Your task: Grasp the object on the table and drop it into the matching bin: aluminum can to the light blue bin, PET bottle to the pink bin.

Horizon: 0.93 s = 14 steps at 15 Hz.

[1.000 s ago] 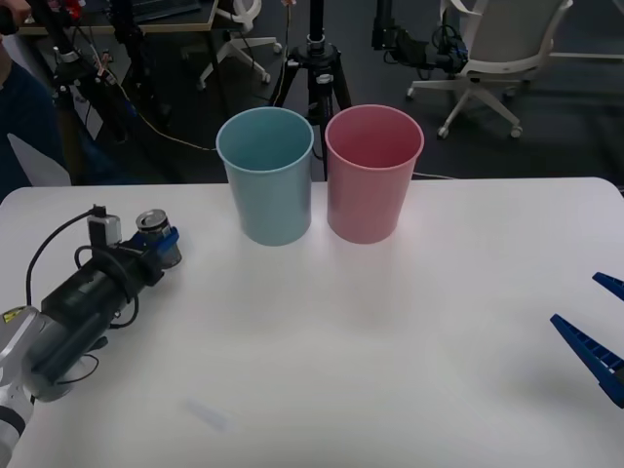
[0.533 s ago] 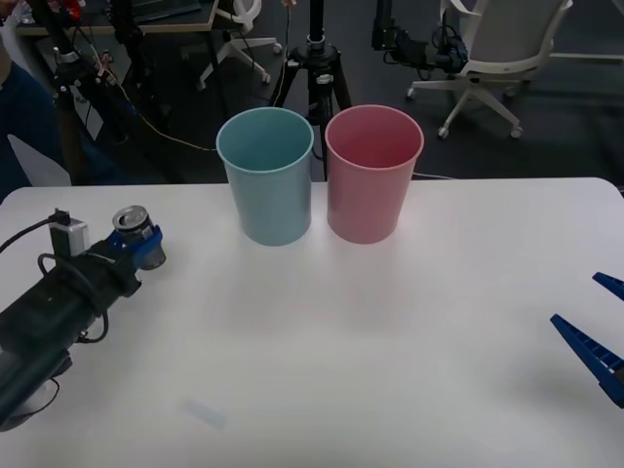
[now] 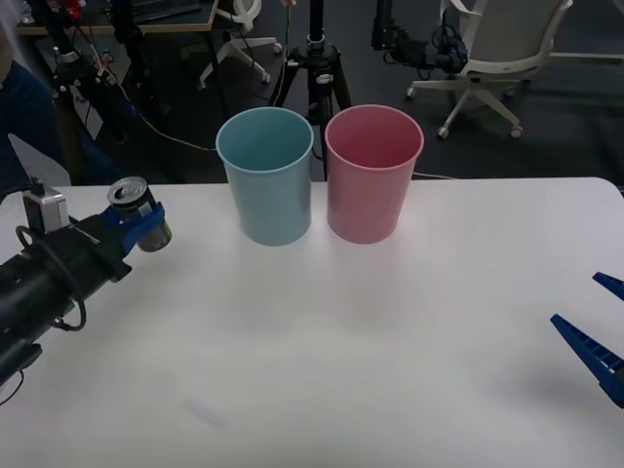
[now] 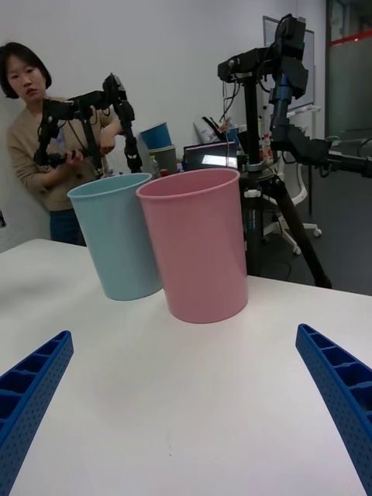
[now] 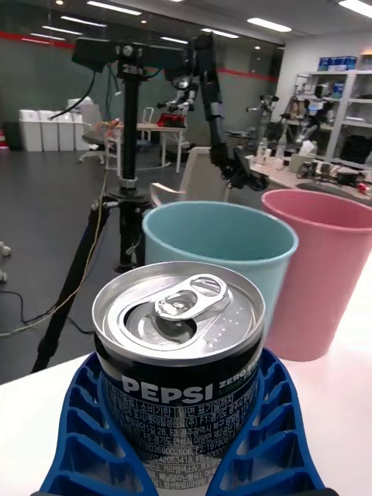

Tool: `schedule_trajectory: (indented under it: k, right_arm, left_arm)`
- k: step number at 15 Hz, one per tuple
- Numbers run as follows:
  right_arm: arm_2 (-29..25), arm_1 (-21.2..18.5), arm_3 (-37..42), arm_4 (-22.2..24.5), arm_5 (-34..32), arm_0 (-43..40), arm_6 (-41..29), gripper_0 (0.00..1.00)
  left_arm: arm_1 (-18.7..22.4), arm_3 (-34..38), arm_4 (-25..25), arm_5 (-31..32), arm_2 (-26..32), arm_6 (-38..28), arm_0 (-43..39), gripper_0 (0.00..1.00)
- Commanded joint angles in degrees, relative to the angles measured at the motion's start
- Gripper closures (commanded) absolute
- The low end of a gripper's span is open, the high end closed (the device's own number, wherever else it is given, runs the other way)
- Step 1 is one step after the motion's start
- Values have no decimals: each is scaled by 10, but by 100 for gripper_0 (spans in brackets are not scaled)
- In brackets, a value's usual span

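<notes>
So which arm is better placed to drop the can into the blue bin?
Left. Its claw already grips the can, beside the blue bin. The right claw waits open at the table's far right.

Dark can (image 5: 180,364) with silver lid and white lettering, ribbed blue fingers (image 5: 85,434), pale blue bin (image 3: 265,175), pink bin (image 3: 373,174), plain white desk (image 3: 370,351).

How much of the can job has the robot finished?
Done: the left hand has grabbed the aluminum can, its blue fingers wrapped around it. In hand: the can is held at the table's left edge, tilted. Left: carry it over and drop it into the light blue bin, not the pink bin. The right hand waits open at the right.
</notes>
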<state>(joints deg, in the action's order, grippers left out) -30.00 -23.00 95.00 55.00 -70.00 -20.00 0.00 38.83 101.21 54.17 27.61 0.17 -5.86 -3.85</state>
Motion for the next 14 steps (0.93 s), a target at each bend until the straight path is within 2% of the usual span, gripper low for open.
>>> schedule_trajectory:
  k: [1, 5, 6, 9, 11, 14]
  right_arm:
    - [0, 0, 0, 0, 0, 0, 0, 0]
    - [0, 0, 0, 0, 0, 0, 0, 0]
    - [0, 0, 0, 0, 0, 0, 0, 0]
    - [0, 0, 0, 0, 0, 0, 0, 0]
    - [0, 0, 0, 0, 0, 0, 0, 0]
    - [0, 0, 0, 0, 0, 0, 0, 0]
  left_arm:
    - [64, 48, 23, 1, -1, -85, 14, 100]
    - [139, 51, 59, 12, -31, -207, 103, 100]
    - [144, 45, 68, 12, -40, -233, 125, 100]
    - [143, 0, 110, 12, -77, -281, 212, 100]
    - [136, -58, 113, 12, -122, -284, 286, 100]
    - [83, -156, 136, 11, -156, -282, 378, 100]
